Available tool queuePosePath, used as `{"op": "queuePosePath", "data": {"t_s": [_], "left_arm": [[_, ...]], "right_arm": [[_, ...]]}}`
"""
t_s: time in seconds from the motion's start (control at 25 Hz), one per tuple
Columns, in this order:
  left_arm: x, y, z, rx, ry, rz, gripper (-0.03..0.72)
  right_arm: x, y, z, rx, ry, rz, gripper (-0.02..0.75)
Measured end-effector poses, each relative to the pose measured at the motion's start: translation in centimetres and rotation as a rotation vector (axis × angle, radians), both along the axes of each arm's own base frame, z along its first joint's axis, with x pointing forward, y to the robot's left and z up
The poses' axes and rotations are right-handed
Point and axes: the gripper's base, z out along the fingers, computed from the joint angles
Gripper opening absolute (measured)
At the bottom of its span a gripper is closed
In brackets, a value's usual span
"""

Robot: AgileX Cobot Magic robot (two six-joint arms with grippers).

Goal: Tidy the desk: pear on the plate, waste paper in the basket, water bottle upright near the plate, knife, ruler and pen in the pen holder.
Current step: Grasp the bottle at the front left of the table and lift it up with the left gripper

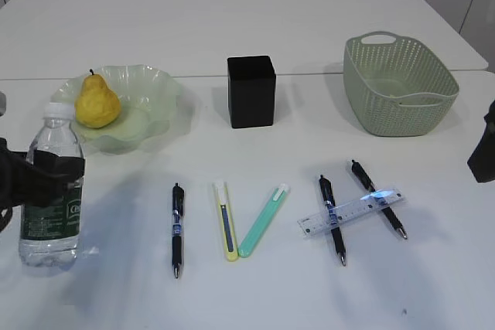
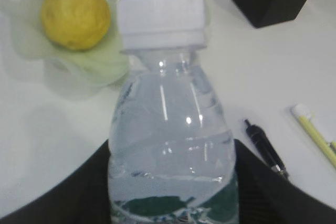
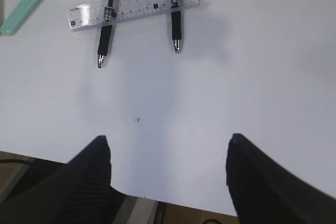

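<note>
The water bottle (image 1: 54, 141) is held upright just over the desk's (image 1: 309, 28) left front, with my left gripper (image 1: 52, 169) shut on its body (image 2: 168, 108). The yellow pear (image 1: 97, 102) lies in the pale green plate (image 1: 151, 86) just behind it. The black pen holder (image 1: 251, 90) stands mid-desk and the green basket (image 1: 398, 83) at the back right. A pen (image 1: 177, 229), a yellow knife (image 1: 225, 220) and a green knife (image 1: 263, 220) lie in front. The clear ruler (image 1: 352, 210) rests across two pens (image 1: 332, 218). My right gripper (image 3: 168, 150) hangs open over the front edge. The waste paper is out of view.
In the right wrist view the ruler (image 3: 136, 3) and both pens' tips (image 3: 175, 19) lie ahead of the open fingers, with bare white desk between. The desk's front edge runs just under the right gripper. A second white table stands behind.
</note>
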Motion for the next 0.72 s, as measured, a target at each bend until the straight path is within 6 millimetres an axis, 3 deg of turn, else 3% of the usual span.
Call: {"op": "queuePosePath", "data": {"t_s": [0.32,0.48,0.6,0.72], "left_arm": [[0.4,-0.9,-0.6,-0.072,-0.251,-0.093,0.412],[1.2,-1.3,-2.2,-0.116,-0.306,-0.1,0.412],[1.5,-1.4,-4.4,-0.108,-0.247,-0.1,0.412],[1.8,-1.4,-5.0,-0.11,-0.258,-0.086,0.412]], "right_arm": [[0.0,0.0,0.0,0.0,0.002,-0.002,0.508],[0.0,0.0,0.0,0.001,0.003,-0.004,0.508],[0.0,0.0,0.0,0.001,0.004,-0.004,0.507],[0.0,0.0,0.0,0.001,0.004,-0.004,0.505]]}}
